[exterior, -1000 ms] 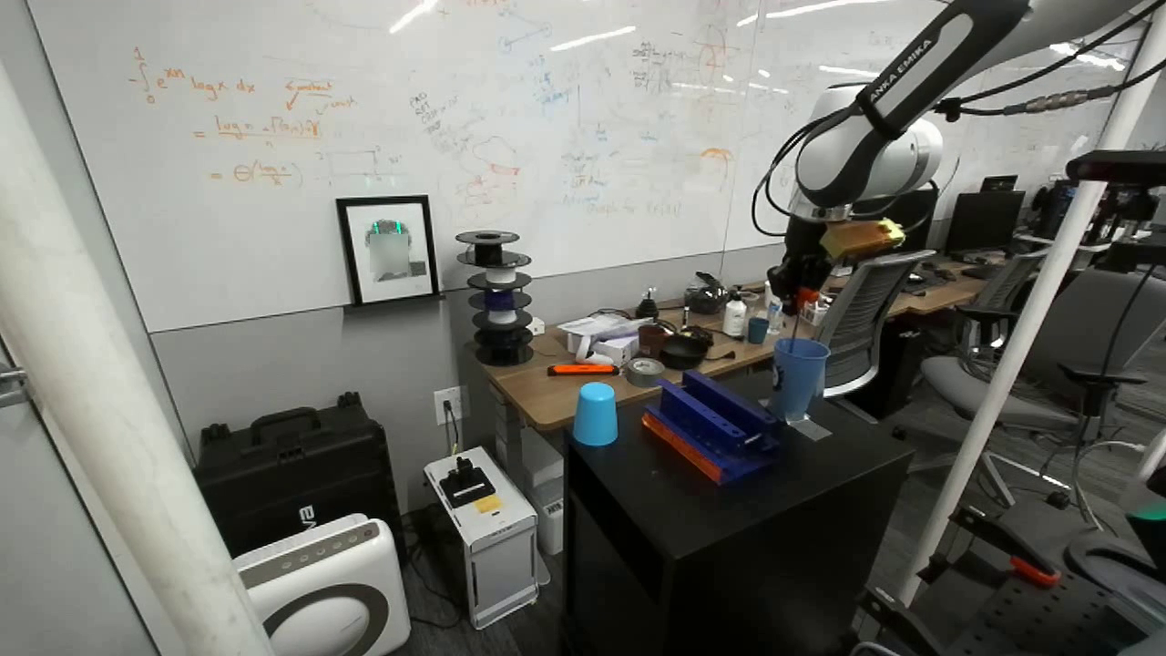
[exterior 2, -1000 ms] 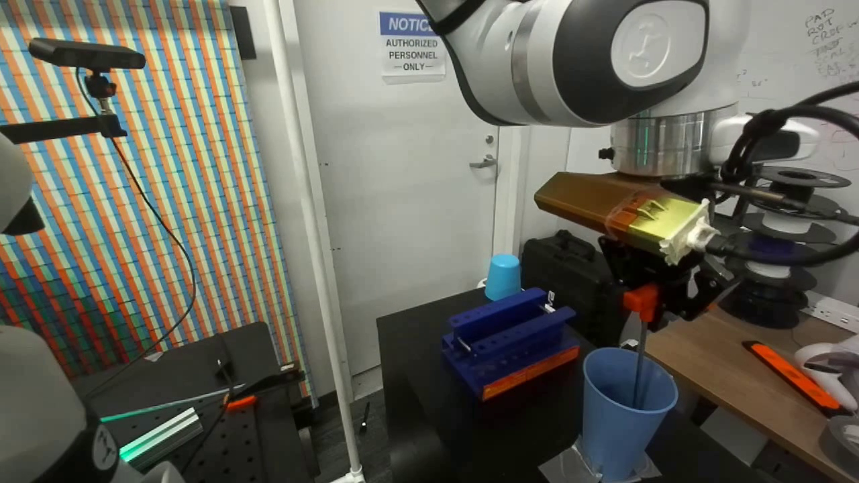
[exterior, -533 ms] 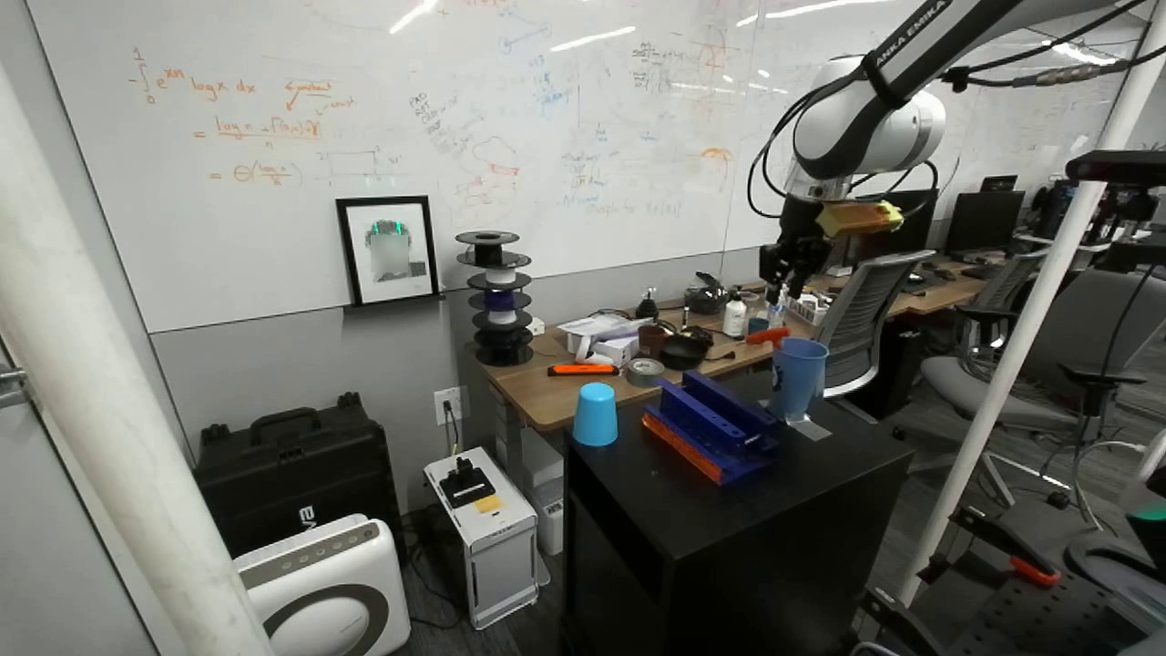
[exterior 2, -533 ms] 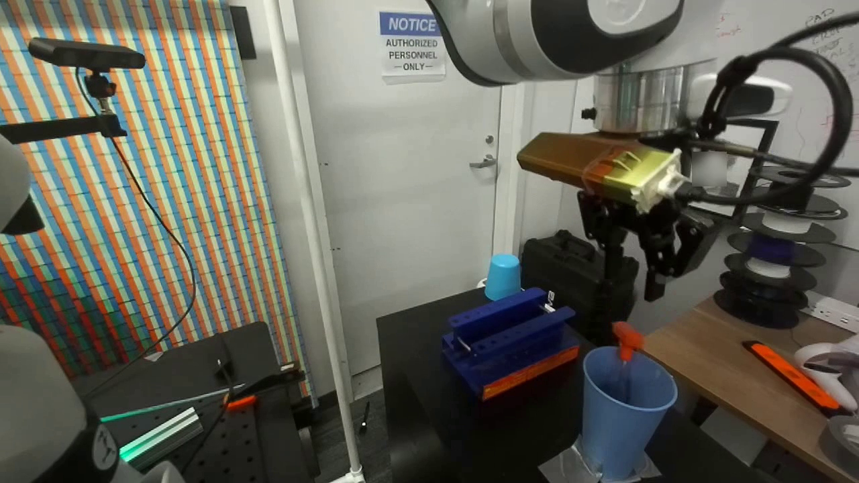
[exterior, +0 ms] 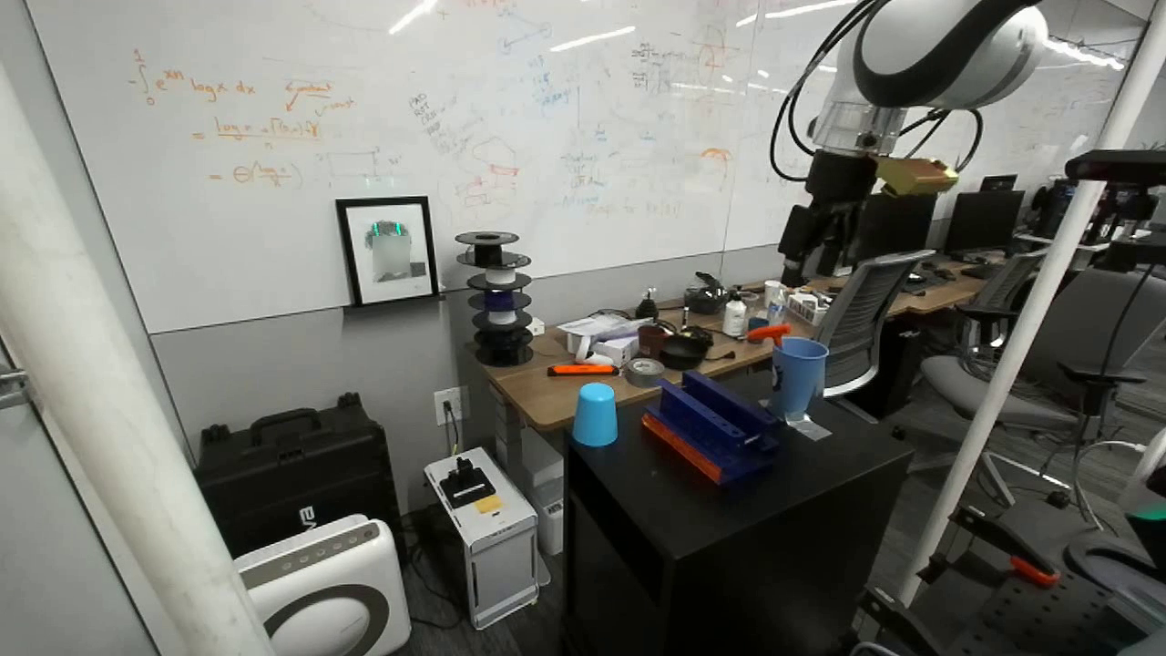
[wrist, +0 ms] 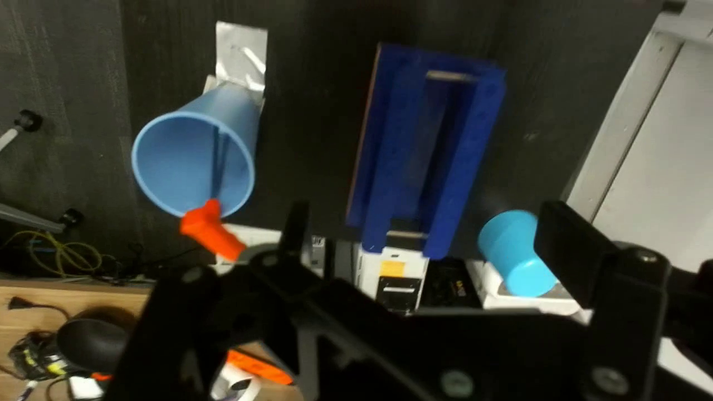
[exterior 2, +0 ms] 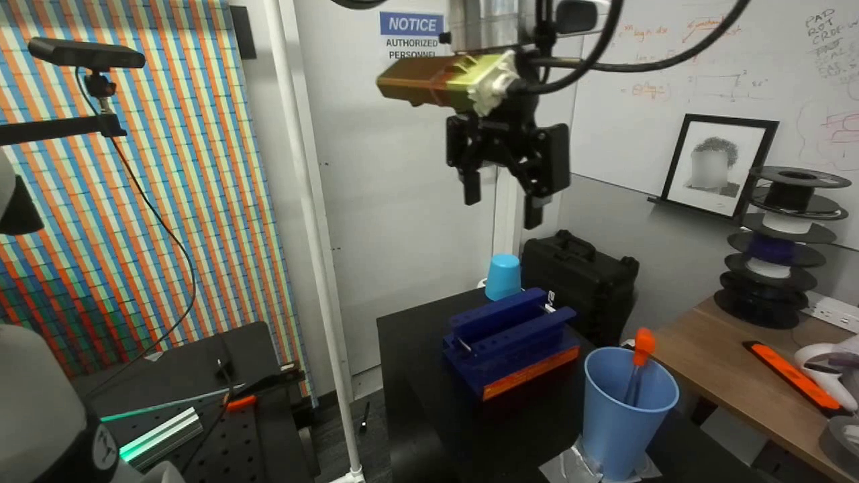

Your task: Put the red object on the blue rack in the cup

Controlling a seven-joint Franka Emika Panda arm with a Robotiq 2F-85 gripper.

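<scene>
The red object (exterior 2: pixel 644 345) has an orange-red head and a thin grey shaft. Its shaft leans inside the open blue cup (exterior 2: pixel 621 439), with the head sticking out above the rim, as the wrist view also shows with the red head (wrist: pixel 214 231) over the cup's lip. Beside the cup lies the dark-blue rack (exterior 2: pixel 523 333), a low block with two raised rails and an orange strip along one side; nothing red rests on its rails. High above the rack my gripper (exterior 2: pixel 503 201) stands open, its black fingers apart with nothing between them.
An upside-down light-blue cup (exterior 2: pixel 503 276) stands at the far end of the black cabinet top (exterior: pixel 729 510). Tape (exterior: pixel 809 427) lies at the blue cup's base. A wooden desk (exterior: pixel 547 401) with spools and clutter adjoins behind.
The gripper has opened and let go of the red object, whose head dropped to just above the cup's rim. The arm then rose and moved away from the cup, over the rack.
</scene>
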